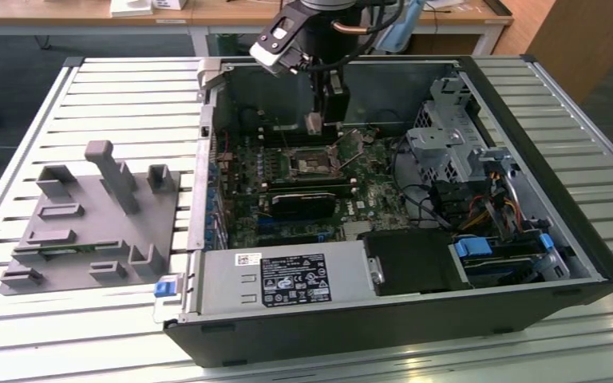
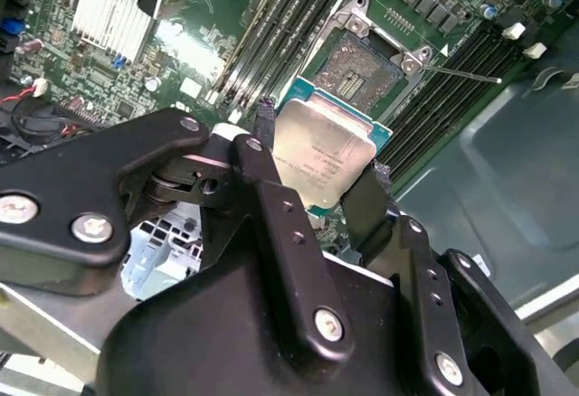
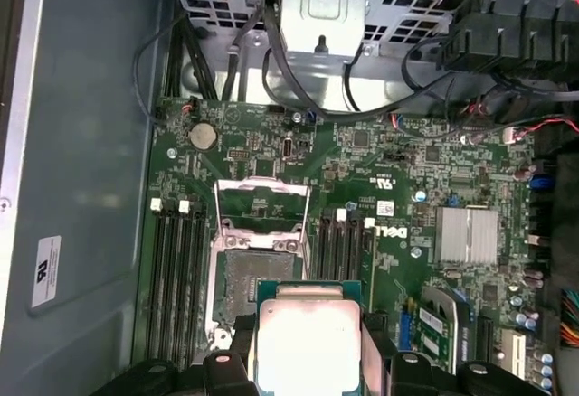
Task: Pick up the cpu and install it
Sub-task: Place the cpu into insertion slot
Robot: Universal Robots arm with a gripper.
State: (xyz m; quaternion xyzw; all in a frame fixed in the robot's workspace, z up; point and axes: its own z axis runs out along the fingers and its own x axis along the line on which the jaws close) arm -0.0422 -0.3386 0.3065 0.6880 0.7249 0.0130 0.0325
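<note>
The pick-up is done. The cpu (image 2: 321, 152) lies on no surface; the gripper (image 2: 317, 168) carries it, with the jaws clenched on two opposite edges of the chip and the metal top facing the wrist cameras. The installation is not yet done. The socket (image 3: 258, 278), near the middle of the motherboard (image 3: 407, 170) between the memory slots (image 3: 176, 269), is open and empty, with its retaining frame (image 3: 262, 199) lifted. The chip hangs above the board, just beside the socket, and seems apart from it.

A workshop-like lab: an opened computer case (image 1: 392, 339) on a slatted metal bench (image 1: 125, 96), desks (image 1: 245, 13) behind.
</note>
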